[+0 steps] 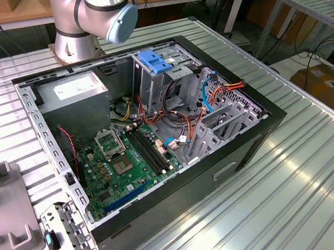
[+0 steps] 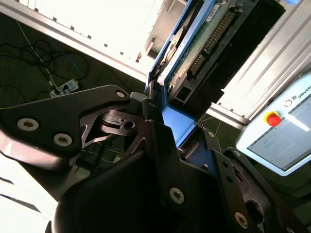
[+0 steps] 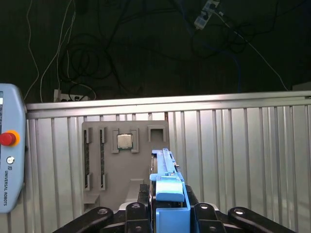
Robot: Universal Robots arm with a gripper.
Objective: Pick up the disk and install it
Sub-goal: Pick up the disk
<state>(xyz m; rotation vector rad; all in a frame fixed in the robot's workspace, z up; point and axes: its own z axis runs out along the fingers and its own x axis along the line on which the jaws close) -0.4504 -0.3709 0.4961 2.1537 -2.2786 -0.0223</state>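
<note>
You have the ribbed metal table [image 1: 313, 164] with the open computer case [image 1: 180, 197] lying on it. Inside the case, the tall grey drive cage [image 1: 151, 88] stands towards the far wall with its blue latch [image 1: 154, 62] on top. A grey fixture plate [image 1: 10, 217] sits on the table at the exterior view's left, well apart from the cage. The disk [image 2: 194, 43] is not on the table or in the case: it is already in the gripper [image 3: 170, 205], which is clamped on its near end with a black finger [image 2: 146, 109] pressed to each flat side. What matters for you is how it lies. The long axis runs straight out from the fingers, and in the first wrist view you see it edge-on, its blue carrier rail [image 3: 165, 167] a narrow strip. The bare green circuit board faces the second wrist camera. Beyond the disk's far end the first wrist view looks at a grey fixture plate [image 3: 126, 167], so I judge the disk to be aimed at that side of the table, not at the cage.
</note>
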